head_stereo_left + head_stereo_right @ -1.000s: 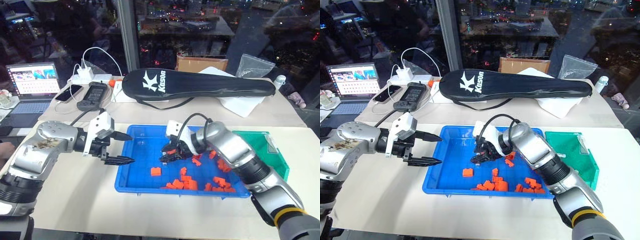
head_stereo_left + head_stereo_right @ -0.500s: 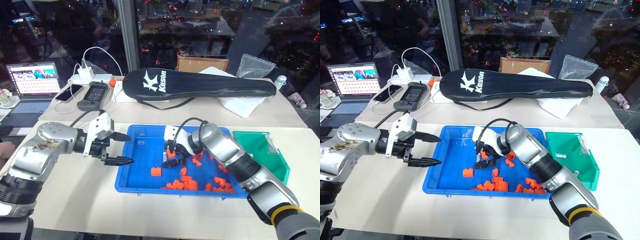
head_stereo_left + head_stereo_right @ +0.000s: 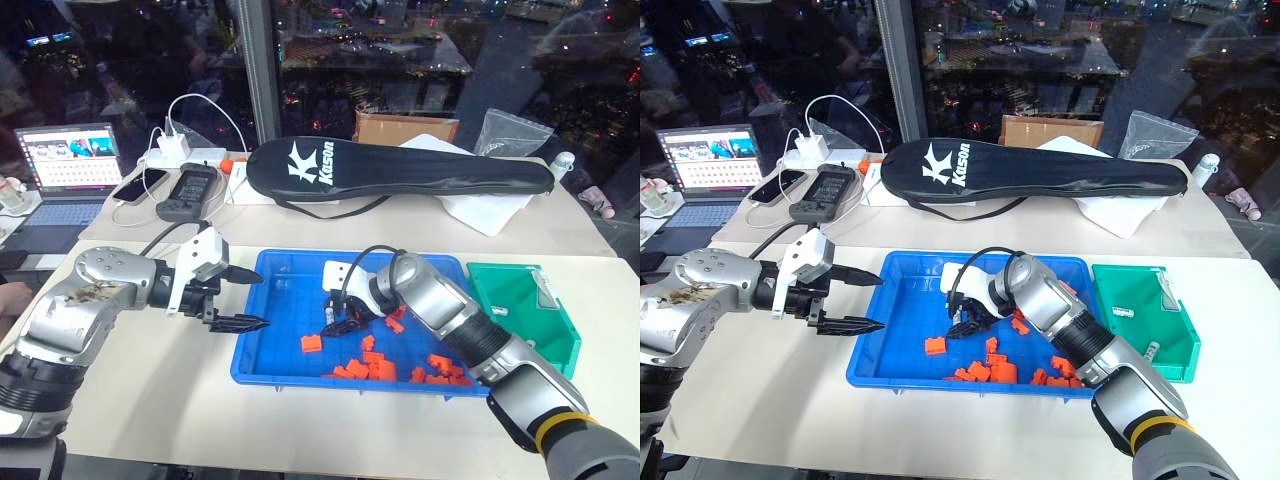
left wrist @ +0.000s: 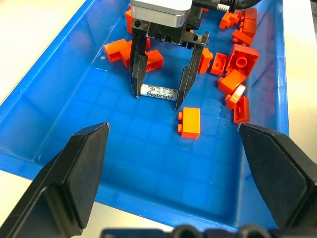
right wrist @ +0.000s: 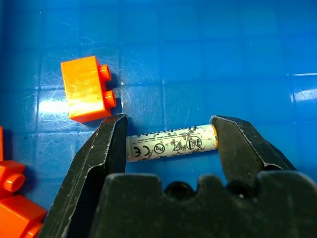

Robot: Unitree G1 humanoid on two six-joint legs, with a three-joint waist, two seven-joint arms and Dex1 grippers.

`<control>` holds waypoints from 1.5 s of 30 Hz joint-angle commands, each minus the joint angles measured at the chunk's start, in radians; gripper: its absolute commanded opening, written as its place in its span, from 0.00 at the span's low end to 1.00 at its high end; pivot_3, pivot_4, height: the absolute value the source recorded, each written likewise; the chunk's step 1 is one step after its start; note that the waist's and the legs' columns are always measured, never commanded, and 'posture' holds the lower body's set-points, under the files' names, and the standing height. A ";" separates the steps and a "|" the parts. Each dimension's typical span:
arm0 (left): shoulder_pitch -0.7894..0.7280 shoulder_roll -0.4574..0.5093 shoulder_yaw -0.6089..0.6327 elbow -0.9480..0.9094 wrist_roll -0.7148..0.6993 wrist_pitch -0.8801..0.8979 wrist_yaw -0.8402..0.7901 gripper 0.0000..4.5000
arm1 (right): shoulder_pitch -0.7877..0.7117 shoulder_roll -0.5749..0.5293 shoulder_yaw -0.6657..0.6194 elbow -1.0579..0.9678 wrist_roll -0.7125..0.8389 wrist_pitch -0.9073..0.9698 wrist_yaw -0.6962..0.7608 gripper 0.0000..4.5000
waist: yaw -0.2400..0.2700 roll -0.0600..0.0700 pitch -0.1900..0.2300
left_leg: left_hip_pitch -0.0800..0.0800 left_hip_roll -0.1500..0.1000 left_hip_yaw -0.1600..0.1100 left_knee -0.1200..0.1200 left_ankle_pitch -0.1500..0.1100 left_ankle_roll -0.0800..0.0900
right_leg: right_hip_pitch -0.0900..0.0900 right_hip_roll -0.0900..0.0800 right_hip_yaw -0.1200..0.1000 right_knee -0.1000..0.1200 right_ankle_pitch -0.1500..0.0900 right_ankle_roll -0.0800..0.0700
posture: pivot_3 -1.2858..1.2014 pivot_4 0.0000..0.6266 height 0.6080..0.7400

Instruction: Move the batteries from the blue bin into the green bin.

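The blue bin (image 3: 262, 352) lies on the white table in front of me. On its floor lies one silvery battery (image 5: 171, 144), also seen as the battery (image 4: 158, 92) from the left wrist. My right gripper (image 3: 338, 322) reaches down into the bin, and the right gripper (image 5: 170, 134) is closing on the battery end to end, one finger against each end. Orange bricks (image 3: 365, 365) lie scattered around it. My left gripper (image 3: 256, 298) hovers open at the bin's left rim, holding nothing. The green bin (image 3: 525, 300) stands against the blue bin's right side, with a slim silvery piece (image 3: 1123, 311) inside.
A black racket bag (image 3: 400, 170) lies across the table behind the bins. A laptop (image 3: 65, 165), phones and a power strip (image 3: 180, 155) with cables sit at the back left. A cardboard box (image 3: 400, 125) and a plastic bag (image 3: 510, 130) stand at the back.
My right gripper has sunk to the bin floor and its wrist has rolled; its fingers now stand at the battery's two ends. The left arm has not moved.
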 commanded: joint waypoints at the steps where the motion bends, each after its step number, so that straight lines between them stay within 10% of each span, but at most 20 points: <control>1: -0.020 0.010 0.039 -0.027 -0.032 0.008 -0.011 1.00 | -0.021 -0.048 -0.094 -0.120 0.036 0.030 0.023 0.55 | 0.001 0.000 0.000 | 0.000 0.000 0.000 0.000 0.000 0.000 | 0.000 0.000 0.000 0.000 0.000 0.000 | 0.52 0.24 0.76; 19: -0.351 -0.318 0.001 0.142 -0.179 0.052 -0.029 1.00 | 0.231 -0.747 -0.621 -0.342 0.157 0.259 0.041 0.55 | 0.021 -0.001 0.000 | -0.001 -0.001 -0.001 0.000 0.000 0.000 | 0.002 -0.001 0.000 -0.003 -0.001 0.001 | 0.52 0.24 0.76; 32: -0.362 -0.368 -0.052 0.175 -0.103 0.014 -0.027 1.00 | 0.472 -0.763 -0.532 -0.251 0.069 0.012 -0.024 0.55 | -0.011 0.002 0.000 | 0.003 -0.001 -0.003 0.001 0.000 0.001 | 0.006 0.000 0.001 -0.003 -0.002 0.004 | 0.52 0.24 0.76; 37: -0.320 -0.343 -0.048 0.151 -0.054 -0.020 0.006 1.00 | 0.450 -0.771 -0.499 -0.157 0.019 -0.064 -0.021 0.97 | -0.005 0.003 0.001 | 0.005 -0.002 -0.003 0.001 0.000 0.001 | 0.009 0.000 0.001 -0.005 -0.002 0.005 | 0.52 0.24 0.76; 45: -0.274 -0.294 0.035 0.122 -0.073 0.024 0.080 1.00 | 0.369 -0.779 -0.660 -0.190 0.181 0.067 0.065 0.98 | -0.003 0.003 0.001 | 0.006 -0.001 -0.003 0.001 0.000 0.001 | 0.011 0.000 0.000 -0.005 -0.002 0.005 | 0.52 0.24 0.76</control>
